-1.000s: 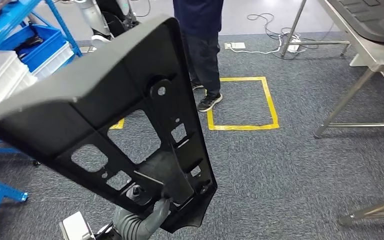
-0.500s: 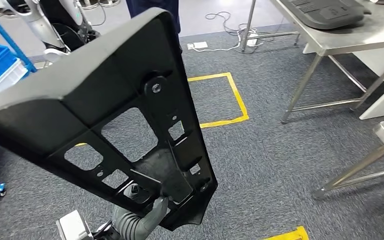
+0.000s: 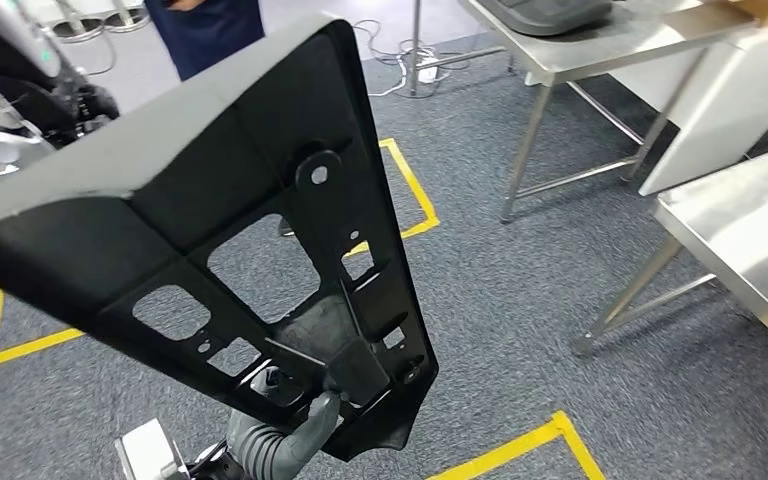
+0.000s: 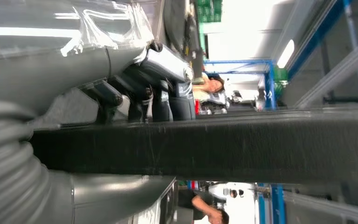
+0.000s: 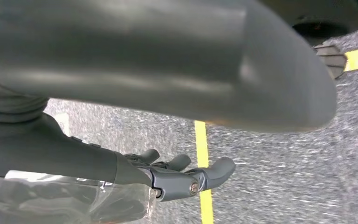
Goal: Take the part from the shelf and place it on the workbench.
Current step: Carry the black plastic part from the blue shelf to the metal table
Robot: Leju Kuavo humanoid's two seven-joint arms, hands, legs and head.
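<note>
I hold the large black moulded plastic panel [image 3: 250, 230], ribbed and pierced with cut-outs, in front of my chest, tilted so its long edge climbs away from me to the upper right. My left hand [image 3: 295, 425] grips it at its lower, near end: the thumb presses up against the inner face, and in the left wrist view my dark fingers [image 4: 168, 100] lie folded over the panel's thick black edge [image 4: 223, 147], so the edge sits clamped between them and the thumb.

My right hand [image 5: 182, 175] is over the carpet. Its fingers curl loosely with space between them; they do not touch the panel.

The panel blocks most of my forward sight. Past its right edge lies grey carpet [image 3: 520, 330] marked with yellow floor tape [image 3: 410, 190], and one strip [image 3: 520, 445] runs close to my feet. A stainless steel workbench [image 3: 600, 45] stands ahead to the right, carrying a dark grey moulded part [image 3: 550, 12]; a second steel table [image 3: 750, 235] is nearer on the right, with a pale board [image 3: 720, 110] leaning between them. A person in dark blue clothing [image 3: 205, 30] stands at the far end above the panel's top edge, and cables [image 3: 400, 55] trail on the floor beside the bench leg.
</note>
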